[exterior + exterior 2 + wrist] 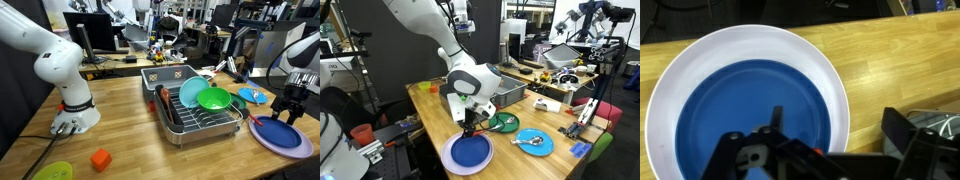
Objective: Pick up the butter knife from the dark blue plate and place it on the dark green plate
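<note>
Just above the dark blue plate [735, 105] hang the jaws of the gripper [291, 106], and they are wide apart and not clamped on anything; the wrist view shows only dark hardware at 6 o'clock. The plate's face looks bare there. The butter knife is not plainly visible, though a faint orange fleck [818, 152] in that hardware may be it. The risk, I'd judge, is a thin, slick knife pinched off-centre, which could swivel or slip out on the way across. Or the jaws might close on nothing at all. In an exterior view the dark green plate [213, 98] sits at 9 o'clock from the gripper. It rests flat on the table beside the dish rack [176, 128]. A light blue dish [253, 95] lies between at 10 o'clock on the wooden surface [130, 125], and an orange block [100, 158] is well away.
</note>
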